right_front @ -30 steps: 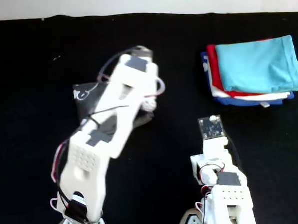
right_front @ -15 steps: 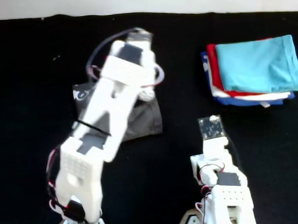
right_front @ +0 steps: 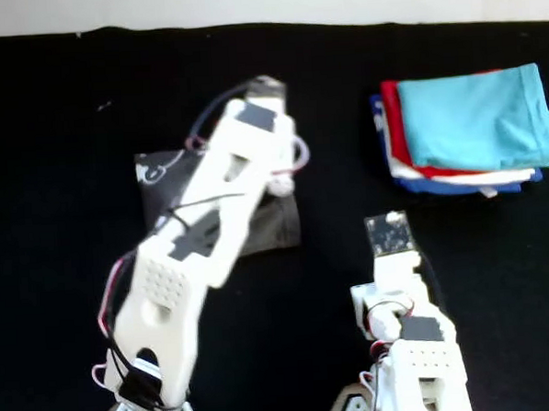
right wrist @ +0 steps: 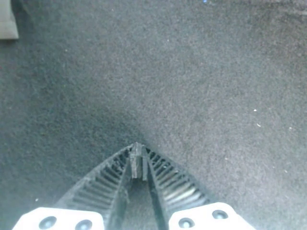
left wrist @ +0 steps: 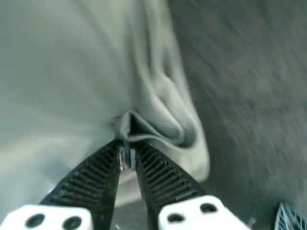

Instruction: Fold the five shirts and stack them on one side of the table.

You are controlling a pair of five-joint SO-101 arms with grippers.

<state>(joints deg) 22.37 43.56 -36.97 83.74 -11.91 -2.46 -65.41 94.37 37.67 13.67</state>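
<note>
- A stack point(right_front: 473, 126) of four folded shirts, light blue on top with red, white and dark blue below, sits on a black table cover point(right_front: 57, 106).
- The fifth, a grey shirt point(right_front: 274, 226), lies well apart from the stack, on the side where the left arm point(right_front: 212, 236) stretches over it. It looks roughly folded into a square, though the arm hides much of it.
- The left gripper point(left wrist: 127, 143) is closed to a narrow pinch on a small raised fold of the grey shirt point(left wrist: 72, 72), near one edge.
- The right gripper point(right wrist: 138, 160) is closed with nothing in it, over bare cover. Its arm point(right_front: 406, 346) sits near the stack, on the side toward the arm bases.
- Risk: the pinch looks small, so the cloth could slip free during a lift.
- Risk: if only the top layer is caught, lifting or dragging could pull the fold open.
- Risk: on the way to the stack, the hanging cloth or the left arm could catch the right arm or push the top shirt askew.
</note>
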